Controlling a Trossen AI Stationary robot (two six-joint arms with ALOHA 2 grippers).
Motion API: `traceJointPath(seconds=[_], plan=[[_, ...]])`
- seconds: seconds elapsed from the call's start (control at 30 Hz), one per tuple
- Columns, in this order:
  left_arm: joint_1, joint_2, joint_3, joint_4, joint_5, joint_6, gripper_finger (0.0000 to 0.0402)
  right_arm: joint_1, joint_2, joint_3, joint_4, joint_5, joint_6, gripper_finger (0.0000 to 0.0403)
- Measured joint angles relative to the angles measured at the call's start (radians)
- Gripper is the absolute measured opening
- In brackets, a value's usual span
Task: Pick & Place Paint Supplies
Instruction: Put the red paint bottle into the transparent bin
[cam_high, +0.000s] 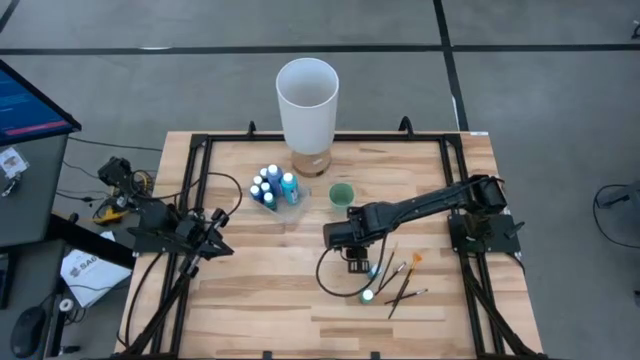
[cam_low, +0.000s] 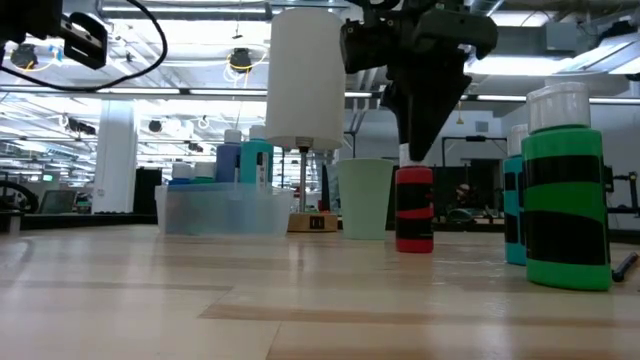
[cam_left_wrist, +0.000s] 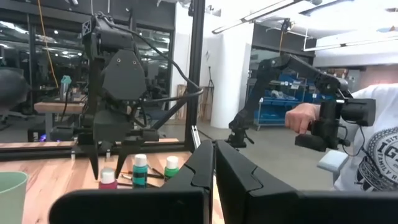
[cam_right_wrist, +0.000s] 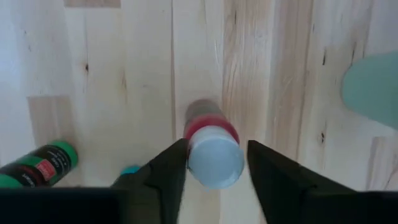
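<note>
A reddish, white-capped paint bottle (cam_right_wrist: 212, 140) stands upright on the table. My right gripper (cam_right_wrist: 217, 148) is open and reaches down from above, one finger on either side of the cap; in the high view the gripper (cam_high: 356, 262) hides the bottle. Close by stand a teal bottle (cam_high: 373, 270) and a green bottle (cam_high: 367, 295), and four thin brushes (cam_high: 402, 277) lie flat, one orange-tipped. Several more bottles stand in a clear tray (cam_high: 292, 205). My left gripper (cam_left_wrist: 214, 163) is shut, waiting at the table's left side (cam_high: 205, 240). My right gripper stands over the reddish bottle's white cap (cam_right_wrist: 214, 163), pointing down. A narrow gap shows between the cap and one finger (cam_right_wrist: 270, 168). The other finger (cam_right_wrist: 166, 169) meets the cap's outline; whether it touches, I cannot tell. The bottle (cam_low: 414, 208) rests upright on the table.
A tall white cylinder (cam_high: 308, 100) stands at the far edge and a small green cup (cam_high: 342, 194) sits between the tray and my right arm. A black frame (cam_high: 198, 150) borders the table. A person (cam_left_wrist: 379, 149) shows in the room beyond the right side.
</note>
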Motion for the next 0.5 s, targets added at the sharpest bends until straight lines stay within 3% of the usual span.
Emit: traceJointPath(seconds=[0.1, 0.33, 0.5], plan=[[0.000, 0.013, 0.000, 0.003, -0.002, 0.000, 0.0002, 0.000, 0.000, 0.000, 0.001, 0.000, -0.017, 0.0107], [0.000, 0.029, 0.000, 0.004, -0.004, 0.000, 0.0002, -0.011, 0.001, 0.012, 0.006, 0.002, -0.031, 0.0106], [0.000, 0.033, 0.000, 0.006, -0.004, 0.000, 0.0002, -0.034, 0.001, 0.107, 0.034, 0.016, -0.076, 0.0106]])
